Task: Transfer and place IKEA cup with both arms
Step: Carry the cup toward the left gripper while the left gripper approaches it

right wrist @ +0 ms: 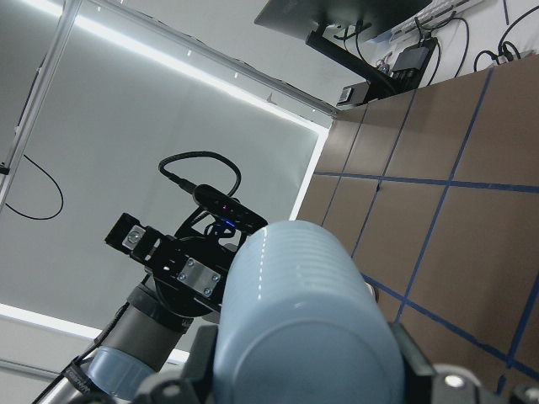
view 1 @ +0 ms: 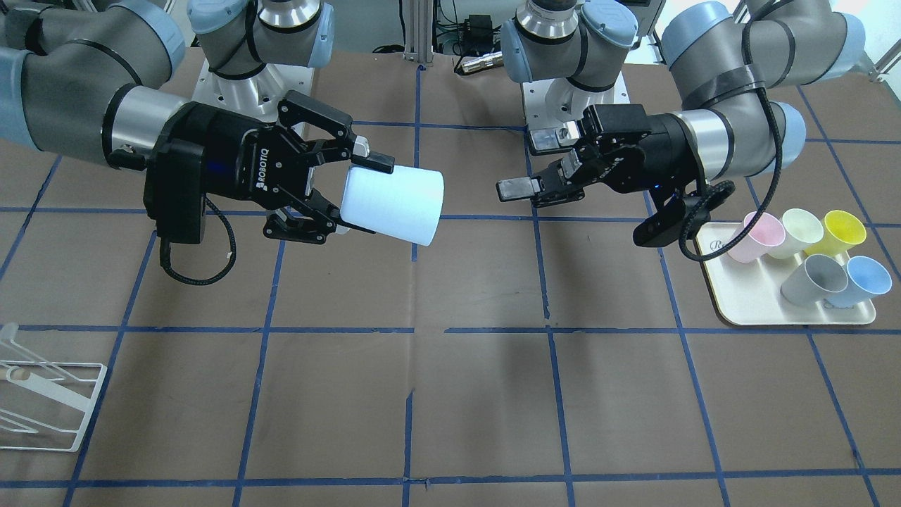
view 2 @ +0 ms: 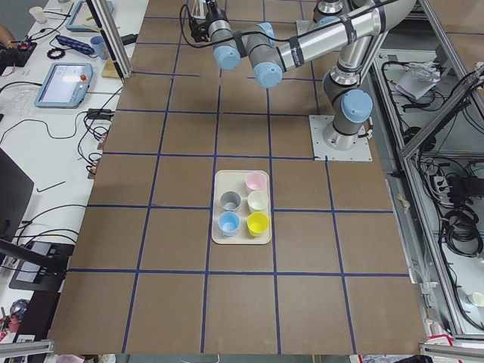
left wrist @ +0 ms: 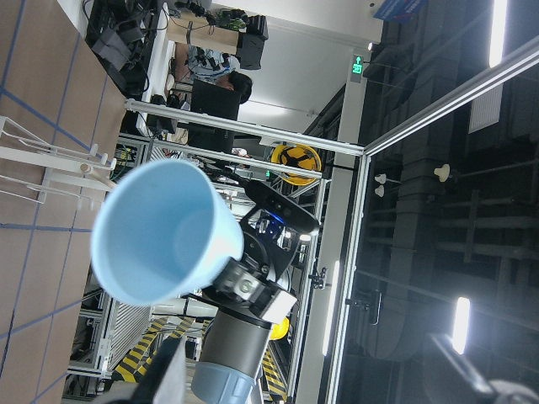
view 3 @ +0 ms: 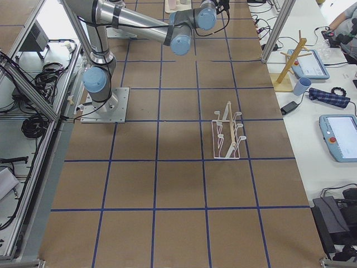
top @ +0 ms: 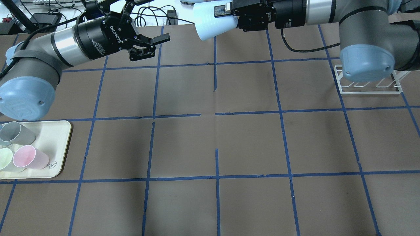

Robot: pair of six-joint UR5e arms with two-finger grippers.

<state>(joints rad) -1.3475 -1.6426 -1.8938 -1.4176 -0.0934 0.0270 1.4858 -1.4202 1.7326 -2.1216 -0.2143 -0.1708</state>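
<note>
The pale sky-blue IKEA cup point(view 1: 394, 204) lies on its side in the air, well above the table. My right gripper point(view 1: 359, 197) is shut on the cup's base end. It also shows in the overhead view point(top: 223, 14) with the cup point(top: 210, 21). The cup's open mouth points at my left gripper point(view 1: 531, 165), which is open and empty, a short gap away and level with it. The left gripper also shows in the overhead view point(top: 153, 46). The left wrist view looks into the cup's mouth point(left wrist: 164, 231). The right wrist view shows its outer wall point(right wrist: 303, 320).
A cream tray point(view 1: 739, 296) near my left arm holds pink point(view 1: 757, 236), cream, yellow, grey point(view 1: 813, 278) and deeper blue point(view 1: 866, 278) cups. A white wire rack point(top: 370, 87) stands on my right side. Blue tape grids the brown table.
</note>
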